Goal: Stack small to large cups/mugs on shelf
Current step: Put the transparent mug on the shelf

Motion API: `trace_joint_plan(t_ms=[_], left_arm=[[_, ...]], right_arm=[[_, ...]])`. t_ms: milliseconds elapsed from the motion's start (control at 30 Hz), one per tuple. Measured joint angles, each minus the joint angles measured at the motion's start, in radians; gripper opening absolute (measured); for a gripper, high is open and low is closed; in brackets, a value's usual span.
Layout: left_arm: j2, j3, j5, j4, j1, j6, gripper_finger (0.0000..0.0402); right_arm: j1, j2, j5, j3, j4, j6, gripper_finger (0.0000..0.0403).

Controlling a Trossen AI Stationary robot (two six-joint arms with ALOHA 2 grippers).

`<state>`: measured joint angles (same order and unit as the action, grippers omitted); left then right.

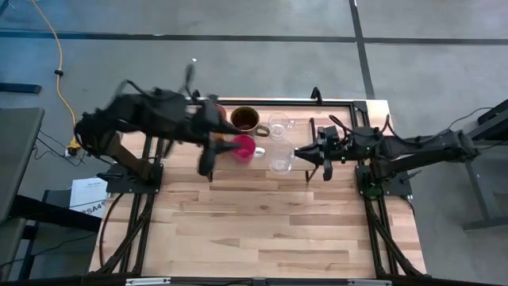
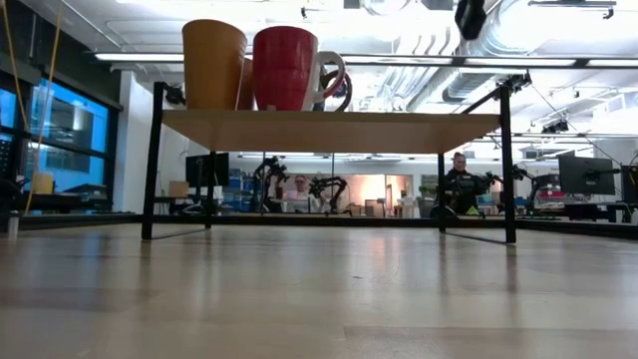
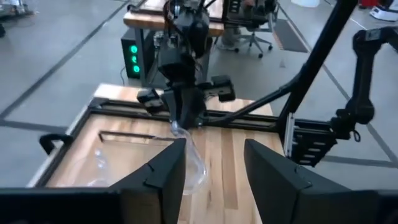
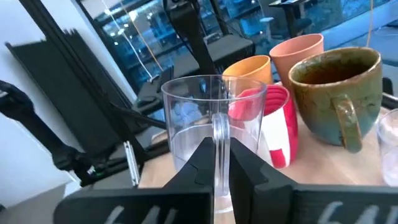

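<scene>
The shelf (image 1: 343, 104) (image 2: 329, 131) stands at the table's far middle. On it stand the peach tumbler (image 4: 300, 53), the yellow-orange cup (image 2: 212, 64) (image 4: 249, 70), the red-pink cup (image 1: 243, 148) (image 2: 285, 67) (image 4: 273, 127), the brown handled mug (image 1: 244, 119) (image 4: 333, 93) and a clear glass mug (image 1: 278, 125). My right gripper (image 1: 300, 155) (image 4: 217, 149) is shut on the second clear glass mug (image 1: 280, 163) (image 4: 199, 115). My left gripper (image 1: 228, 148) (image 3: 214, 149) is open and empty, raised over the shelf's left part by the red-pink cup. My right gripper pinches the clear glass mug's handle (image 4: 217, 127) between its two fingers. It comes level from the table's right side. The mug stands upright with its mouth up. The fingers hide its base, so I cannot tell whether it rests on the shelf.
The table's near half (image 1: 262, 230) is bare wood. The arms' black mounts (image 1: 131, 179) (image 1: 385, 183) stand at the table's left and right edges. The two clear glass mugs are at the shelf's right part (image 1: 337, 127). People sit in the room beyond (image 2: 299, 189).
</scene>
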<state>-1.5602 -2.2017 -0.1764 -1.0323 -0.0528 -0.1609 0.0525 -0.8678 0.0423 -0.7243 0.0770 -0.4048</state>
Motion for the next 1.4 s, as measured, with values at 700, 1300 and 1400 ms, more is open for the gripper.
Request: trace_joint_plan(t_ms=[700,1300,1400], left_arm=[[0.809,1.363,-0.028,1.297,-0.001,-0.199,0.0109],[0.836,1.363,-0.074,1.321,0.000,-0.161,0.0097],[0.836,1.363,-0.074,1.321,0.000,-0.161,0.0097]], right_arm=[[0.000,-0.070,0.116,0.027,-0.052,0.236,0.0000],[-0.007,-0.109,0.212,0.217,0.230,0.293,0.0000],[-0.007,-0.109,0.219,0.216,0.229,0.318,0.0000]])
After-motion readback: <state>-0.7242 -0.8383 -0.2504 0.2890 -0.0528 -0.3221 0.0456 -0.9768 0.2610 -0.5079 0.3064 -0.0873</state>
